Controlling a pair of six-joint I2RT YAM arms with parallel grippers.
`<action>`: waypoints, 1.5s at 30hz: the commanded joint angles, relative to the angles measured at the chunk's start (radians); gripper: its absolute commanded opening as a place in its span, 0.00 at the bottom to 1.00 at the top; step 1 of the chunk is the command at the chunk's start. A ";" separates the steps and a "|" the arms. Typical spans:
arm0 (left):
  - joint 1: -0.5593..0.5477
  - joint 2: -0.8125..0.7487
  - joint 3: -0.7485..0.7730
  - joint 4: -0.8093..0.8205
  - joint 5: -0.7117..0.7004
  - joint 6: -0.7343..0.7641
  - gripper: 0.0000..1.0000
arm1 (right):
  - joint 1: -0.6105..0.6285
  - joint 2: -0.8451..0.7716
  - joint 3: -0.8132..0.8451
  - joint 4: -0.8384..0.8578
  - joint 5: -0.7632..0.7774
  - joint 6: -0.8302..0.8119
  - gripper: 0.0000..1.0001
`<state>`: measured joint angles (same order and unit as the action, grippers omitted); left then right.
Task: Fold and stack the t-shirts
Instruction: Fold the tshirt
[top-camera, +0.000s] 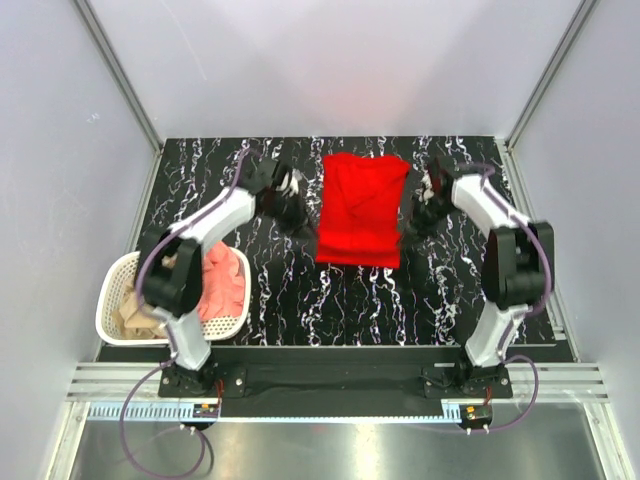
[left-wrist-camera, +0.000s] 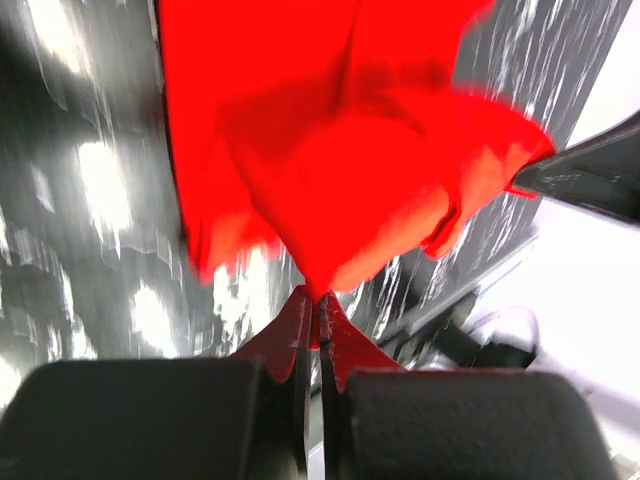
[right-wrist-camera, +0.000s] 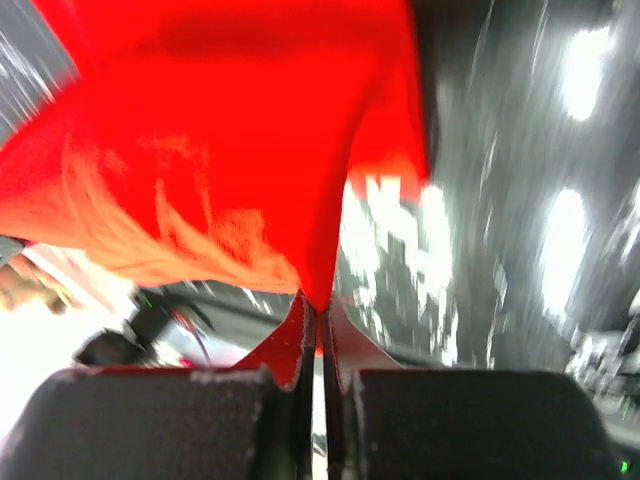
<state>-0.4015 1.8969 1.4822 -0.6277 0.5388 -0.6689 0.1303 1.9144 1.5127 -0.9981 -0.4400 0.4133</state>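
A red t-shirt (top-camera: 362, 208) lies partly folded on the black marbled table, at the middle back. My left gripper (top-camera: 298, 208) sits at its left edge and is shut on a pinch of the red cloth (left-wrist-camera: 330, 180), which hangs from the fingertips (left-wrist-camera: 300, 312). My right gripper (top-camera: 416, 212) sits at the shirt's right edge and is shut on the red cloth (right-wrist-camera: 250, 140) as well. Both wrist views are blurred by motion. More t-shirts, pink (top-camera: 222, 282) and beige (top-camera: 132, 312), lie in a basket at the left.
A white plastic basket (top-camera: 112, 285) stands at the table's left front edge. The black marbled tabletop (top-camera: 340, 300) is ringed by white walls and aluminium posts. A metal rail runs along the near edge by the arm bases.
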 joint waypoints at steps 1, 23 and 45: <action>-0.049 -0.195 -0.198 0.005 0.018 0.046 0.01 | 0.077 -0.210 -0.184 -0.002 -0.014 0.031 0.00; -0.304 -0.722 -0.901 0.223 0.042 -0.302 0.05 | 0.262 -0.693 -0.852 0.104 -0.019 0.285 0.00; -0.088 -0.099 -0.084 -0.013 0.027 -0.021 0.08 | 0.086 -0.088 -0.076 0.021 0.040 0.036 0.00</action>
<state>-0.5137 1.7466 1.2888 -0.5869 0.5510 -0.7486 0.2256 1.7596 1.3277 -0.9348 -0.4042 0.5335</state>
